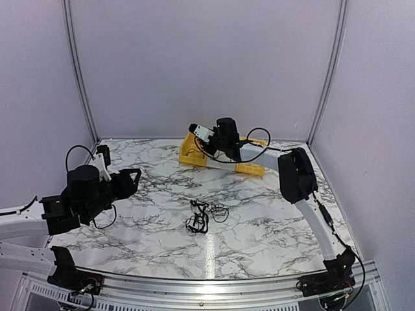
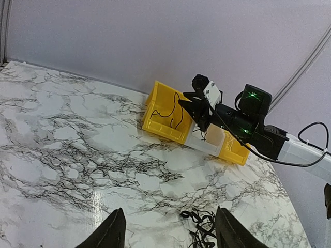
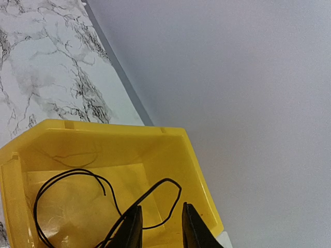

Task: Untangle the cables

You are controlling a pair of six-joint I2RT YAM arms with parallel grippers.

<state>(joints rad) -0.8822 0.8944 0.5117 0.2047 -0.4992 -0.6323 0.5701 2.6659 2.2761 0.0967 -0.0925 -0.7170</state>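
1. The step in hand looked like dropping off a freed cable: the right gripper (image 3: 160, 207) hung over the yellow bin (image 3: 103, 135) at the far side of the table (image 1: 272, 220).
2. Its jaws stood parted, wider than the wire, so I judged the black strand (image 3: 67, 178) let go. It lay looped inside the bin, one end running up beside a finger.
3. The left gripper (image 2: 170, 213) was spread wide and held nothing, hovering above the marble at the near left.
4. The tangle (image 1: 202, 217) of black cables lay mid-table, well apart from the bin and just ahead of the left fingers.
5. The next move called for lifting the right arm clear without snagging the strand, then picking one loop from the tangle while the other arm pinned the rest
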